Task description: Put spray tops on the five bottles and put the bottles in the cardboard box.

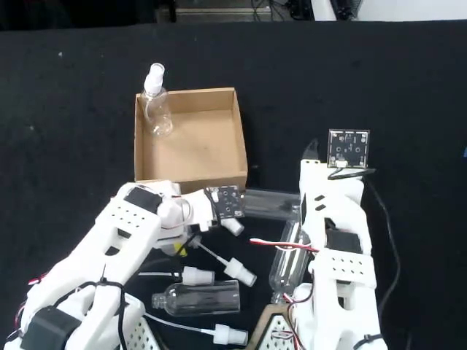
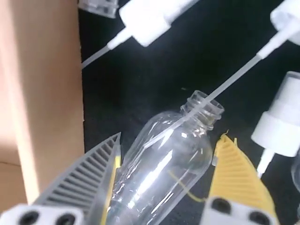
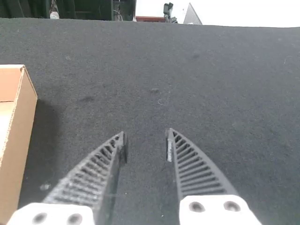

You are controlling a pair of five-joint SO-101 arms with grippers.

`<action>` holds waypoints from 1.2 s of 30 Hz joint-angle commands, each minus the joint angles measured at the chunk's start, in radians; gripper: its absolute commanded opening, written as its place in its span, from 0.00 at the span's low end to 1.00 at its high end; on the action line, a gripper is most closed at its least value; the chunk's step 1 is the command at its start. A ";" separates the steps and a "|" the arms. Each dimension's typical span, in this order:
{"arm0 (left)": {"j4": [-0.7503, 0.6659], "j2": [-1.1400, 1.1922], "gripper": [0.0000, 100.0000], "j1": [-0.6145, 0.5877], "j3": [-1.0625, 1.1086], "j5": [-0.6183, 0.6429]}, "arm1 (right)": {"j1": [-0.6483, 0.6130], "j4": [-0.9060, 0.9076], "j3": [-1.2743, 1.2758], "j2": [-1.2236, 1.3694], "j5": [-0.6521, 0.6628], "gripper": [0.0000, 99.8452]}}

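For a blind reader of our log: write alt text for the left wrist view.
The left gripper is around a clear, uncapped bottle on the black table, beside the cardboard box wall. Loose white spray tops lie nearby.

Seen from above, the left arm (image 1: 131,226) hides the bottle (image 2: 159,173), whose base runs off the wrist frame. At the cardboard box's (image 1: 197,146) five o'clock, the right arm (image 1: 332,240) covers part of a second bottle (image 1: 288,264).
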 commanded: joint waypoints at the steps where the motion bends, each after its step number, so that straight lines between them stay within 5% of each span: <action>1: -0.008 -0.005 0.29 -0.061 -0.004 0.003 | 0.012 -0.028 -0.005 0.048 0.008 0.12; 23: 0.057 -0.017 0.17 -0.119 0.031 0.002 | 0.012 -0.029 -0.005 0.048 0.008 0.12; 32: 0.364 -0.015 0.17 -0.386 -0.163 -0.012 | 0.012 -0.029 -0.005 0.048 0.008 0.12; 36: 0.399 -0.015 0.17 -0.522 -0.163 -0.161 | 0.012 -0.028 -0.005 0.048 0.008 0.12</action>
